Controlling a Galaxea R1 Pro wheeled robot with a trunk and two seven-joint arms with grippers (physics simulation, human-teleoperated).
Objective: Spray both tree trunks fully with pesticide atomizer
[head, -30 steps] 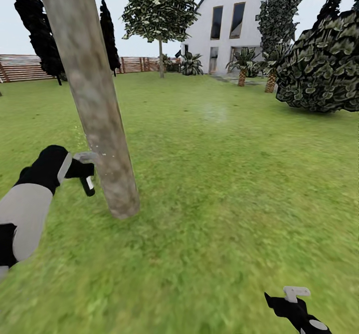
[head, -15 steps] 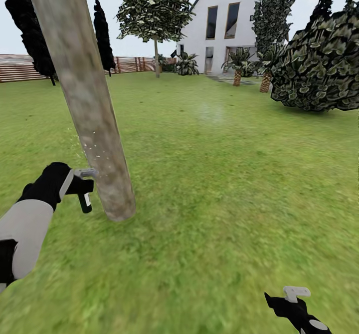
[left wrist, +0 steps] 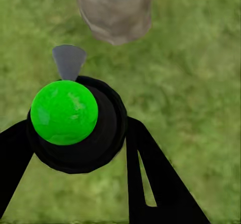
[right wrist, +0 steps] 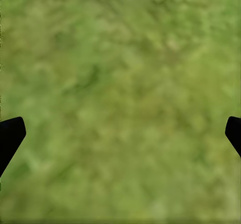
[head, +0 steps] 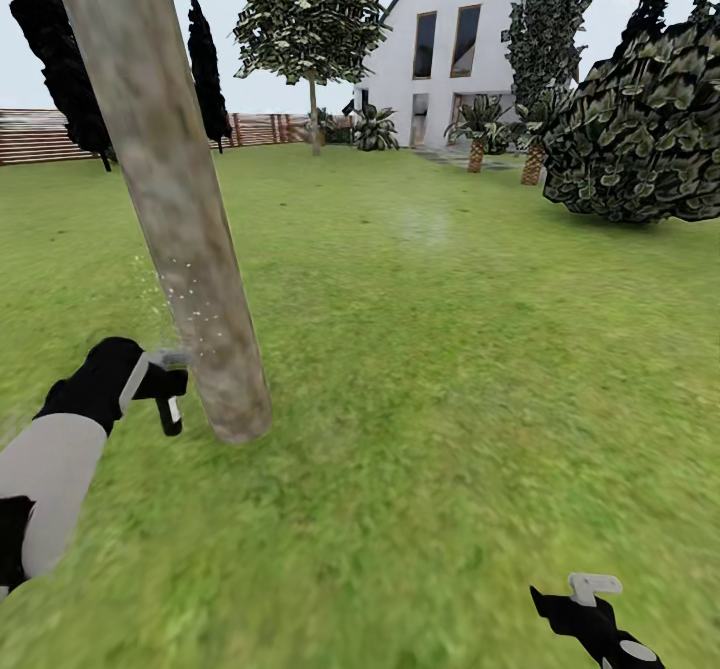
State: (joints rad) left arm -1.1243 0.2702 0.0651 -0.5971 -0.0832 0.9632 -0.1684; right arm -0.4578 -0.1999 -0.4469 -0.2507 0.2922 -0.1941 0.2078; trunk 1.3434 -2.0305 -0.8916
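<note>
The near tree's trunk (head: pixel 175 209) leans across the left of the head view, grey-brown and blotchy, its base in the grass. My left gripper (head: pixel 166 389) is shut on the pesticide atomizer (head: pixel 172 411), held right beside the lower trunk with its grey trigger head (head: pixel 170 357) almost touching the bark. Tiny white specks (head: pixel 188 294) dot the trunk just above it. In the left wrist view the atomizer's green spot (left wrist: pixel 64 112) and grey nozzle (left wrist: pixel 69 61) face the trunk's base (left wrist: pixel 114 10) between black fingers (left wrist: pixel 148 179). My right gripper (head: pixel 590 597) hangs open over grass, low at the right.
Lawn (head: pixel 450 349) stretches ahead to a white house (head: pixel 450 39). A big dark bush (head: pixel 640 129) stands at the right, short palms (head: pixel 478 129) near the house, a thin-trunked tree (head: pixel 312 29) and a slatted brown fence (head: pixel 50 134) at the back left.
The head view has shifted slightly. My left gripper has dropped lower along the trunk with the atomizer, and more white specks show on the bark. The right arm is still.
</note>
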